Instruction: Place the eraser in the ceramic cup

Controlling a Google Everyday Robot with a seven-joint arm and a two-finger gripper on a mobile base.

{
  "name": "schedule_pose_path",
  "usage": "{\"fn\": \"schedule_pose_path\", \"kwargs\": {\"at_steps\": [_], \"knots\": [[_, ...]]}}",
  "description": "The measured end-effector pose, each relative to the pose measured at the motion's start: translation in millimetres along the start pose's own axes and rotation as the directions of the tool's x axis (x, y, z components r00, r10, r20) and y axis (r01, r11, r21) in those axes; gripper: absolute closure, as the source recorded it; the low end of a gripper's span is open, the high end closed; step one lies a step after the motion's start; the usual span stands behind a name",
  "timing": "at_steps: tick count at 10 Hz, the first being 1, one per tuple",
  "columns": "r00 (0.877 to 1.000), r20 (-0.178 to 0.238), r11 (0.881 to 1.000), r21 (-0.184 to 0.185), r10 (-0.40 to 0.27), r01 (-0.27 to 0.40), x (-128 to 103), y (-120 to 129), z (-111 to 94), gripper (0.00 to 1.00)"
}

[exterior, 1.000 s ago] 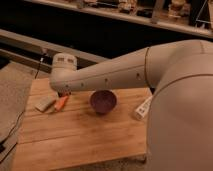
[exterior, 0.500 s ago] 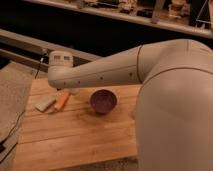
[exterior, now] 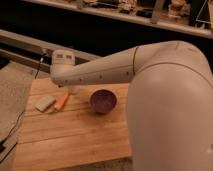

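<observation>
The ceramic cup is a small, glossy, dark purple bowl standing upright near the middle of the wooden table. Its inside looks empty from here. The eraser is not in view. My big white arm reaches from the right across the back of the table, and its wrist ends at the back left. The gripper hangs below the wrist, beyond the orange stick, and is mostly hidden by the arm.
A pale off-white block and an orange stick-shaped thing lie side by side at the table's left. A dark cable runs down past the left edge. A metal rail and shelves stand behind the table.
The arm's body has come closer and now covers the table's right side, hiding the white bottle seen earlier. The wrist has stayed at the back left. The cup, block and stick have not moved.
</observation>
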Motion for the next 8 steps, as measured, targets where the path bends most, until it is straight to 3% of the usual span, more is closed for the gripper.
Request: {"fn": "schedule_pose_path", "kwargs": {"at_steps": [3,8], "knots": [[1.0,-0.006,1.0,0.021,-0.014,0.014,0,-22,26,1.0],[0.999,0.033,0.999,0.04,-0.033,0.031,-22,-35,45,1.0]]}}
